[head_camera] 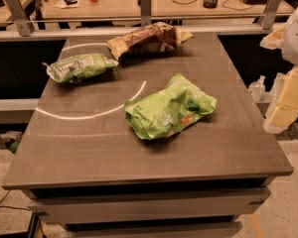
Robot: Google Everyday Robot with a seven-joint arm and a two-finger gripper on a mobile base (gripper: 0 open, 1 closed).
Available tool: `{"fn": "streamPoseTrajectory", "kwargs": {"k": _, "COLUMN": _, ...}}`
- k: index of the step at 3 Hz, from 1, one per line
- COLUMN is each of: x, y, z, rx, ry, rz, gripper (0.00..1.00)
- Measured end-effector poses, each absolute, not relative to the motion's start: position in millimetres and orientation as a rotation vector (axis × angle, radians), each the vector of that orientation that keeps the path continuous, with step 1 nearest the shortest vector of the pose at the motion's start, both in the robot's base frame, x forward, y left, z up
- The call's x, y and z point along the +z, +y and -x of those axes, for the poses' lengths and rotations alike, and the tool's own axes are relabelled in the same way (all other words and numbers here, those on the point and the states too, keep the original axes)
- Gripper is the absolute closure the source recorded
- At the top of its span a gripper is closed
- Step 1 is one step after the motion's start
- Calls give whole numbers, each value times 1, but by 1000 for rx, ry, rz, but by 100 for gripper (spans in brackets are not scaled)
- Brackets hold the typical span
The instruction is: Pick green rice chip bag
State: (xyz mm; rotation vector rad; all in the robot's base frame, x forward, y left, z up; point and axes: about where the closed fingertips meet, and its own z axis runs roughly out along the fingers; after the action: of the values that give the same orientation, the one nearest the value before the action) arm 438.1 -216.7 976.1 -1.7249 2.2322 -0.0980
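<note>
Single camera view, one arm.

- Target: green rice chip bag (170, 107), lying flat and crinkled on the grey table (139, 157). It sits just right of the tabletop's centre, toward 3 o'clock, and is the largest bag present. Nothing touches it.
- Long axis of the bag runs roughly 8 o'clock to 2 o'clock in the view. The broad, puffier end is at 8 o'clock and the narrower end with the dark green print is at 2 o'clock.
- Gripper (266, 83): off the table's right edge at 3 o'clock, raised above tabletop level. Its two pale yellow fingers (288, 100) stand wide apart, one up, one down, with nothing between them. It is partly cut off by the frame edge, so the wrist angle is unclear.
- Key relation: the bag lies at about 8 o'clock from the gripper, well apart from it. The bag's narrow 2 o'clock end is the nearest part.
- Others: a smaller green bag with white label (79, 67) at 10 o'clock on the table, and a brown-and-yellow bag (149, 39) at 12 o'clock. Both are well apart from the target.

Judgement: reach not yet begun. The next move calls for travelling left and down over the bag, then closing across its short axis. The loose foil may slide or crumple.
</note>
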Motion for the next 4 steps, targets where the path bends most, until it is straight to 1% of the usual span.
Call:
{"fn": "streamPoseTrajectory", "kwargs": {"k": 1, "x": 976, "y": -217, "z": -438, "rx": -98, "ry": 2232, "rz": 1725, "gripper": 0}}
{"fn": "streamPoseTrajectory", "kwargs": {"k": 2, "x": 972, "y": -203, "z": -445, "rx": -69, "ry": 2121, "rz": 1841, "gripper": 0}}
{"fn": "streamPoseTrajectory", "kwargs": {"k": 3, "x": 972, "y": -199, "z": -447, "rx": -87, "ry": 1999, "rz": 1963, "gripper": 0}}
{"fn": "streamPoseTrajectory", "kwargs": {"k": 4, "x": 972, "y": -199, "z": -447, "rx": -87, "ry": 1996, "rz": 1964, "gripper": 0}}
